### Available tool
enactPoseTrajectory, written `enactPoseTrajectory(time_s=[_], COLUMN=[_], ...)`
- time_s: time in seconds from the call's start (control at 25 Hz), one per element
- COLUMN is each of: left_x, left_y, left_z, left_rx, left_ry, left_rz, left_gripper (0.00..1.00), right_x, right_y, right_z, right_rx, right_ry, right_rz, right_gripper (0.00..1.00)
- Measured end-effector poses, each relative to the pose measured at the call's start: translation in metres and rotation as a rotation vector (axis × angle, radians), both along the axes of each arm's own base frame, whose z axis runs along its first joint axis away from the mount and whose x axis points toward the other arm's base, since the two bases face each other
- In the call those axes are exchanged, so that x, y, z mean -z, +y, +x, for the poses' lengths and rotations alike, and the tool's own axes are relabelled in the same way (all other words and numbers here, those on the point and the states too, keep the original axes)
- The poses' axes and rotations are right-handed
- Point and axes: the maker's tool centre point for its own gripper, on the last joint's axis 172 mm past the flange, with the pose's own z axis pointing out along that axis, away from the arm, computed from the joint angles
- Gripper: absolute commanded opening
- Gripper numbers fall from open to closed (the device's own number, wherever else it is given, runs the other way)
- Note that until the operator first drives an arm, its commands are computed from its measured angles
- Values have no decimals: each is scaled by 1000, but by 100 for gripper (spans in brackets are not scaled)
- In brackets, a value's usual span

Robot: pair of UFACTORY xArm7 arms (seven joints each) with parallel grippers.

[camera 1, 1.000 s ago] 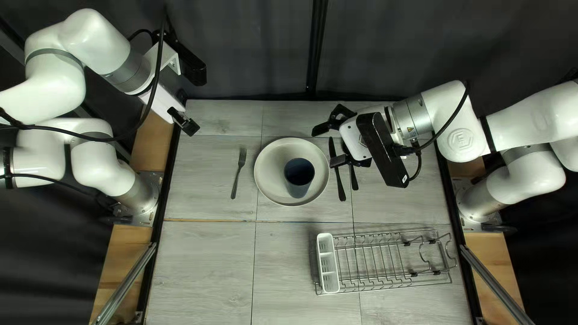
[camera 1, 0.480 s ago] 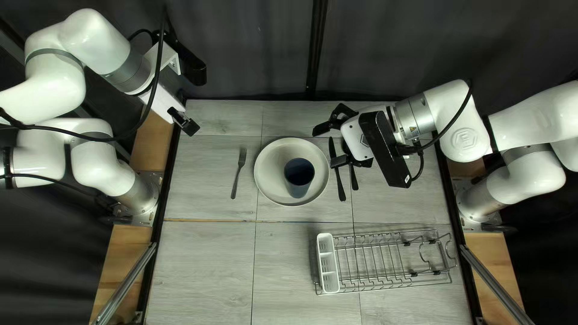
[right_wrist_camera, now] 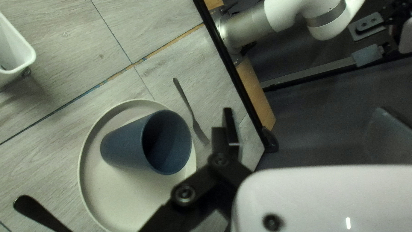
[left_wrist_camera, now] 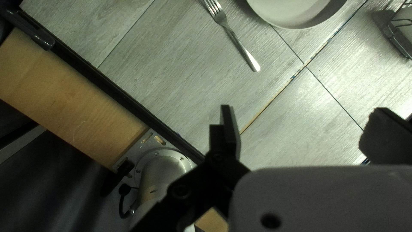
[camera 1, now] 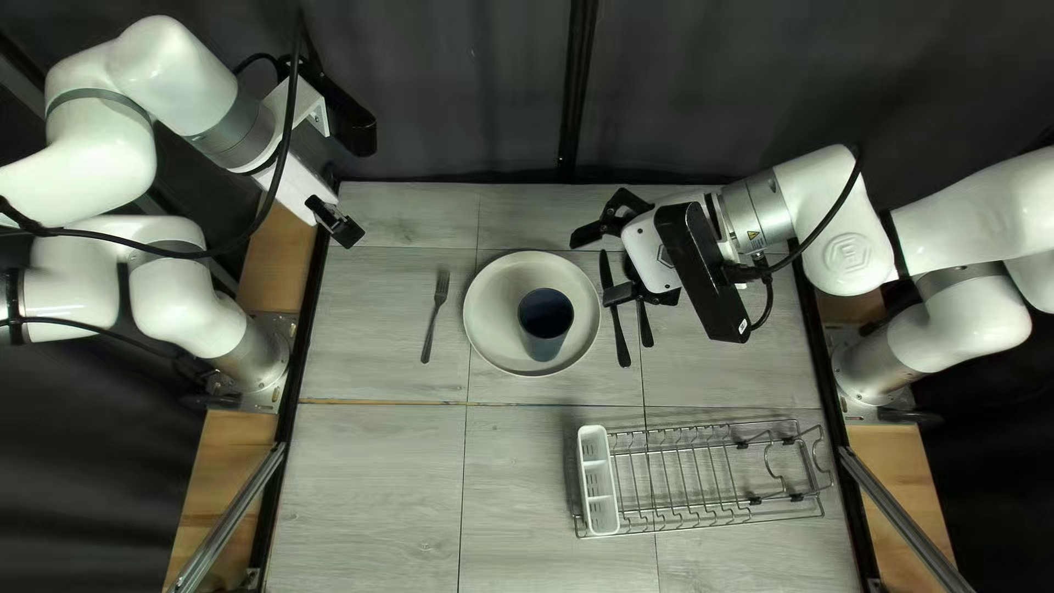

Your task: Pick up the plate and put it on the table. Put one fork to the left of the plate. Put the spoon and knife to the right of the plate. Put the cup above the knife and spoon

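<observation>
Right gripper (camera 1: 591,268), open, has edged up; left gripper (left_wrist_camera: 303,118) open too; cup (camera 1: 545,322), on plate (camera 1: 492,328), likely goes next, far of knife (camera 1: 621,340) and spoon (camera 1: 645,326)

I have my left arm (camera 1: 154,77) bent in a high arch, its wrist (camera 1: 233,132) slanting down and inward; the left gripper (camera 1: 338,224) is open, fingers well apart; my right arm (camera 1: 845,231) reaches inward, wrist (camera 1: 752,216) tilted; its gripper (camera 1: 604,264) also stands open, both fingers spread.
</observation>
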Motion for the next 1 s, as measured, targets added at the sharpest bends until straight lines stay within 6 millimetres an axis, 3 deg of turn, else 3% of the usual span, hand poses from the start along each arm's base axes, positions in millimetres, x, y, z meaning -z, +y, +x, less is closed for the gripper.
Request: enactPoseTrajectory(time_s=[0.68, 0.76, 0.88, 0.92, 1.0], left_x=[0, 0, 0, 0, 0], left_y=[0, 0, 0, 0, 0], left_z=[0, 0, 0, 0, 0], left_rx=[0, 0, 0, 0, 0], left_ry=[0, 0, 0, 0, 0], left_rz=[0, 0, 0, 0, 0], left_gripper=[100, 100, 100, 100, 100], right_x=[-8, -8, 8, 14, 22], right_y=[6, 17, 62, 68, 62], right_z=[-6, -16, -34, -39, -44], right_rx=[-9, -34, -114, -125, -112], right_ry=[-24, -44, -55, -57, -56], right_rz=[-5, -50, -111, -129, -154], right_gripper=[100, 100, 100, 100, 100])
